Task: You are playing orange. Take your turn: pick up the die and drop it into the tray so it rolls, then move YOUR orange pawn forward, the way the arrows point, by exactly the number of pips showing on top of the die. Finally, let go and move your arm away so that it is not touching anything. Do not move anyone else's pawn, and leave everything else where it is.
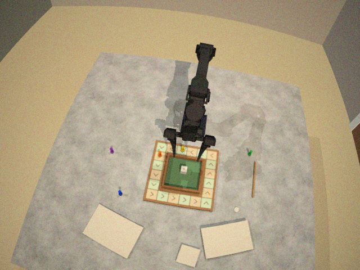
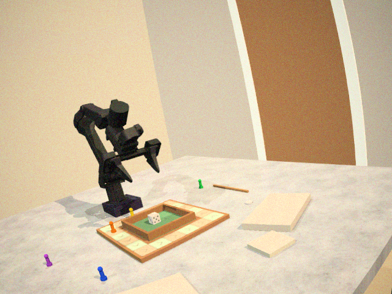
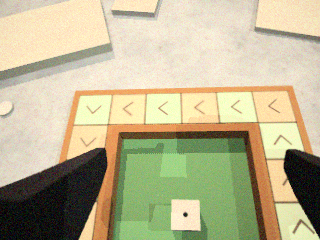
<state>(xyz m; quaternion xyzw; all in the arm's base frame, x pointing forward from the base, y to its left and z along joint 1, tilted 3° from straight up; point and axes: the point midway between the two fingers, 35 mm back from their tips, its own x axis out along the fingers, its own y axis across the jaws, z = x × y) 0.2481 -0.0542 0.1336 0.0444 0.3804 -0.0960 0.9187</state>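
Observation:
My gripper (image 1: 186,158) (image 2: 144,176) (image 3: 193,157) is open and empty, high above the near side of the tray (image 1: 181,190) (image 2: 172,228) (image 3: 185,128). The white die (image 1: 183,169) (image 2: 154,217) (image 3: 185,215) is clear of the fingers, inside the tray's outline. One pip shows on its top; I cannot tell whether it rests flat on the green floor. The orange pawn (image 1: 159,154) (image 2: 112,226) stands upright on the board's left column in the top view, just below the top-left corner square. The arrows there point down the column.
The yellow pawn (image 1: 182,149) (image 2: 131,212) stands on the board's arm-side row. Purple (image 1: 111,150) (image 2: 48,260), blue (image 1: 120,193) (image 2: 101,274) and green (image 1: 250,152) (image 2: 200,184) pawns stand off the board. A thin stick (image 1: 253,179) (image 2: 230,188), a small disc (image 1: 236,209) and pale slabs lie around.

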